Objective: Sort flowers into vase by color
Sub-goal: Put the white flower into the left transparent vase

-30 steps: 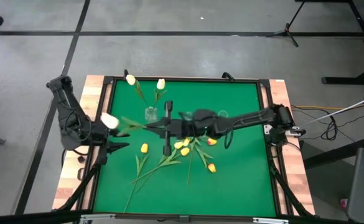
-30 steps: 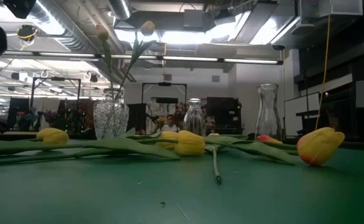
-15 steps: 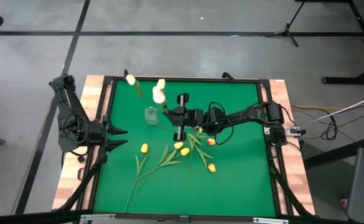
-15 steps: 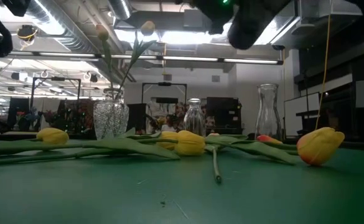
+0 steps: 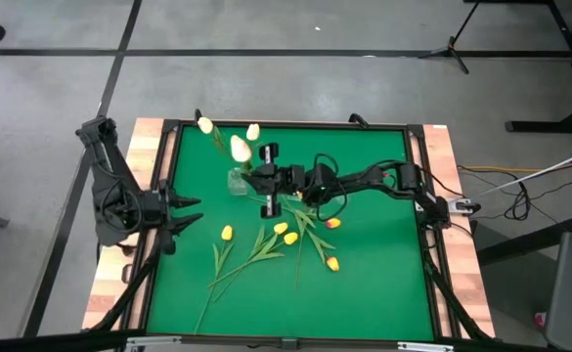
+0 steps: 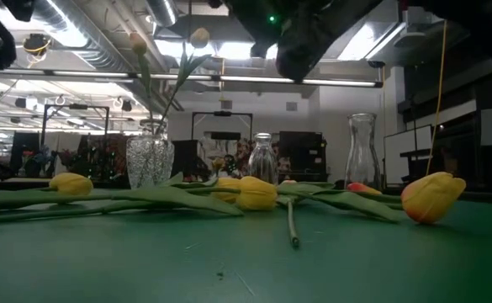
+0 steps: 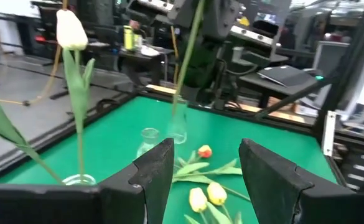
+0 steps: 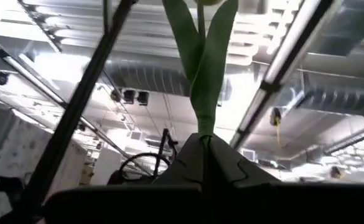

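Note:
A cut-glass vase (image 5: 237, 181) (image 6: 150, 157) stands left of the table's middle with two white tulips (image 5: 205, 124) (image 7: 71, 28) in it by their stems. My right gripper (image 5: 255, 177) (image 8: 203, 140) hovers just right of the vase, pointing up, shut on a third white tulip (image 5: 240, 149). Yellow tulips (image 5: 286, 233) (image 6: 256, 194) and an orange one (image 5: 332, 223) lie flat on the green mat. My left gripper (image 5: 186, 210) (image 7: 203, 168) waits open at the left edge. My right gripper pinches the white tulip's stem (image 8: 201, 127) between its two shut fingers, where the leaves start. The fingers point upward, so the leaves and bud rise above them. The lower stem (image 7: 183, 74) hangs below, clear of the table, roughly upright beside the vase.
Two clear glass bottles (image 6: 262, 157) (image 6: 361, 150) stand beyond the flower pile, under my right arm (image 5: 364, 184). The loose tulips' stems and leaves (image 5: 251, 256) spread across the mat's middle and near-left. A raised dark frame (image 5: 286, 124) borders the mat.
My right gripper has moved toward the far edge and the vase and tipped upward. The white tulip, which lay level with its head over the mat's left side, has swung up to stand nearly upright beside the vase.

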### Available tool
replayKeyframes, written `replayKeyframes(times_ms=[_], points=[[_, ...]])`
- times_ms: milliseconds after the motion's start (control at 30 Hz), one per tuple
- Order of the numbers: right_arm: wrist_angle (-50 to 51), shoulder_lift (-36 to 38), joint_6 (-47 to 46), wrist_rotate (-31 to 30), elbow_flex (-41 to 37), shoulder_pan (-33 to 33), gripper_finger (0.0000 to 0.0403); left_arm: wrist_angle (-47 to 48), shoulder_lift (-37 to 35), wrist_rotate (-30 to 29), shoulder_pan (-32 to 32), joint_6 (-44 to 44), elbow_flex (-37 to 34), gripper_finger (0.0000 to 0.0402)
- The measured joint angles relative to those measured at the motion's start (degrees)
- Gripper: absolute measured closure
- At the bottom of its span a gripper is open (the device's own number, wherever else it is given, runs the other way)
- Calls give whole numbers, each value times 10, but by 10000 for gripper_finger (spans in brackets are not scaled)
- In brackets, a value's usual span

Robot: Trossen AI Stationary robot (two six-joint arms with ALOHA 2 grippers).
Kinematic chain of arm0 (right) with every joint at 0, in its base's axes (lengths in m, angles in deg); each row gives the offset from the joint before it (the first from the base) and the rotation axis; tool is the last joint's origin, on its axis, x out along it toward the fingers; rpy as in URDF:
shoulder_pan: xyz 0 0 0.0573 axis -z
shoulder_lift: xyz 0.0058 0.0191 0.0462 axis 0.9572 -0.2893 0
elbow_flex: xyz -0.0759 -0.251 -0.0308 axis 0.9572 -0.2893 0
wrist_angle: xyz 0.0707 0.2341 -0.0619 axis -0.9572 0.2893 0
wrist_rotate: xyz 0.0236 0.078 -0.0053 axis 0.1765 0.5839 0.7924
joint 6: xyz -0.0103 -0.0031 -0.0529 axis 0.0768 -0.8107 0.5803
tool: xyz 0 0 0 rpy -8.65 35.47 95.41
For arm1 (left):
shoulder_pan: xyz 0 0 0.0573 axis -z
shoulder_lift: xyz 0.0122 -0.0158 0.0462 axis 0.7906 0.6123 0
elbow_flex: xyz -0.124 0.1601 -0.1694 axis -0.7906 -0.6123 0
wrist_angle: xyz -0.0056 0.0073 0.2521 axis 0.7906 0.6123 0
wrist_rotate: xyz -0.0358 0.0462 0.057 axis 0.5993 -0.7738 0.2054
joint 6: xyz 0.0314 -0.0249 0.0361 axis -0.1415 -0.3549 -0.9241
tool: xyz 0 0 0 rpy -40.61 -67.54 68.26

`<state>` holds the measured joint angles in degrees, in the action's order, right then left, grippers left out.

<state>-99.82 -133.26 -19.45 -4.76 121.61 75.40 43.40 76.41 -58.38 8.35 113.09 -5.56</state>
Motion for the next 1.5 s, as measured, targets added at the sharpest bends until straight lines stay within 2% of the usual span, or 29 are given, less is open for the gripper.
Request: replayKeyframes(times_ms=[100, 200, 400, 500, 600, 867, 1133, 1367, 1500], points=[[5, -2, -17, 11, 5, 1, 402, -17, 22, -21, -12, 0, 0, 223], [19, 0, -40, 22, 6, 0, 402, -73, 44, -21, -35, -41, 0, 223], [44, -1, -87, 20, -3, 0, 402, -309, 80, 108, -77, -253, 0, 223], [31, -1, -107, 22, -3, -3, 402, -341, 85, 134, -102, -301, 0, 223], [20, -1, -122, 25, -3, -8, 402, -341, 85, 172, -138, -307, 0, 223], [47, -1, -130, 30, -3, -29, 402, -339, 97, 326, -251, -286, 0, 223], [50, -1, -131, 35, -3, -34, 402, -342, 141, 450, -324, -235, 0, 223], [61, -1, -143, 45, -3, -34, 402, -377, 167, 493, -352, -223, 0, 223], [72, -1, -143, 45, -3, -34, 402, -379, 170, 496, -369, -223, 0, 223]])
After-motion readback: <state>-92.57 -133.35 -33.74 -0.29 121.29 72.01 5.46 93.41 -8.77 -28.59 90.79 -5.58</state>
